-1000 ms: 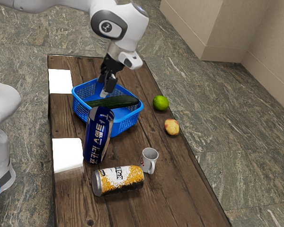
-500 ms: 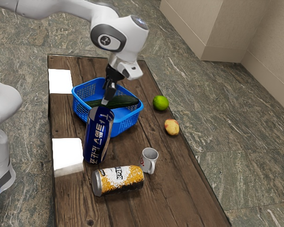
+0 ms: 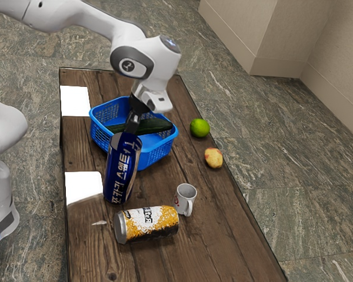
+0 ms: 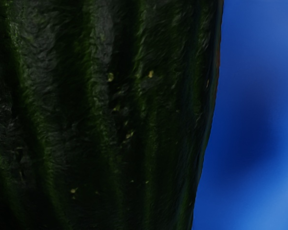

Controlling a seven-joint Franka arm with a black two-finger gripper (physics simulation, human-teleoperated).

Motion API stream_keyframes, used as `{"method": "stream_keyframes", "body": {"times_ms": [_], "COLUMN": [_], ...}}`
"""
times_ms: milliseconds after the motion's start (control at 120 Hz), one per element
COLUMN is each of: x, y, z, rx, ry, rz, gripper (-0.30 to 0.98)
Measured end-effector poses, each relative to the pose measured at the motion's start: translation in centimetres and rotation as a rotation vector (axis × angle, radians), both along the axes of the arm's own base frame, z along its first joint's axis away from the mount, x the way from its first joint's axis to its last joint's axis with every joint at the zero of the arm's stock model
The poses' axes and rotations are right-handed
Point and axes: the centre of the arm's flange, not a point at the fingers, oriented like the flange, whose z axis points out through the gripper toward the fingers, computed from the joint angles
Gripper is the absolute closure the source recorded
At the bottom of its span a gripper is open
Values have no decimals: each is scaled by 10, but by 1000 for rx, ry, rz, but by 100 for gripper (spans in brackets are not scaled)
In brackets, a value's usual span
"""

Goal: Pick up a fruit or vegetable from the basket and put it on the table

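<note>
My gripper [image 3: 133,121] reaches down into the blue basket [image 3: 156,155] in the exterior view, over the middle of the dark green cucumber [image 3: 156,126]. Its lower end is hidden behind the upright blue can, so how it stands on the cucumber cannot be told. The cucumber lies lengthwise across the basket, one end near the rim on the exterior view's right. In the wrist view the ridged skin of the cucumber [image 4: 110,115] is very close to my hand, with the blue basket [image 4: 259,72] beside it.
The tall blue can [image 3: 120,173] stands against the basket's near side. A lime [image 3: 200,128] and a yellow-red fruit [image 3: 213,157] lie near the table's edge at the exterior view's right. A white mug [image 3: 185,198] and a yellow can on its side [image 3: 147,224] are nearer on the table [image 3: 223,247].
My hand has moved from the basket's far part toward the blue can and lower, onto the cucumber's area. The cucumber and basket show no visible move.
</note>
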Motion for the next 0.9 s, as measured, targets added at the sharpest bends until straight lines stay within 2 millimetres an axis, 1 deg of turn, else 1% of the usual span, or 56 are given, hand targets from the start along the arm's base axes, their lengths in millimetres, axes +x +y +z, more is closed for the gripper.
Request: {"method": "stream_keyframes", "body": {"times_ms": [83, 192, 292, 333, 417, 483, 550, 617, 650, 700, 750, 775, 800, 825, 858, 900], "x": [2, 5, 5, 6, 6, 13, 20, 26, 28, 30, 30, 29, 28, 26, 22, 17], "y": [6, 9, 10, 9, 10, 7, 5, 6, 5, 10, 23, 40, 58, 80, 110, 137], "z": [0, -3, -3, -3, 1, 22, 54, 87, 109, 142, 170, 184, 193, 198, 200, 197], "rx": [-5, -1, -2, -1, -1, 5, 11, 13, 16, 16, 15, 10, 5, 0, -7, -15], "ry": [-6, -3, -4, -4, -11, -45, -90, -133, -163, -204, -241, -258, -269, -274, -272, -261], "rz": [5, 4, 0, -3, -7, -15, -20, -17, -17, -6, 17, 46, 75, 112, 158, 196], "gripper": [4, 24, 40, 44, 46, 47, 47, 47, 47, 47, 48, 48, 48, 48, 48, 49]}}
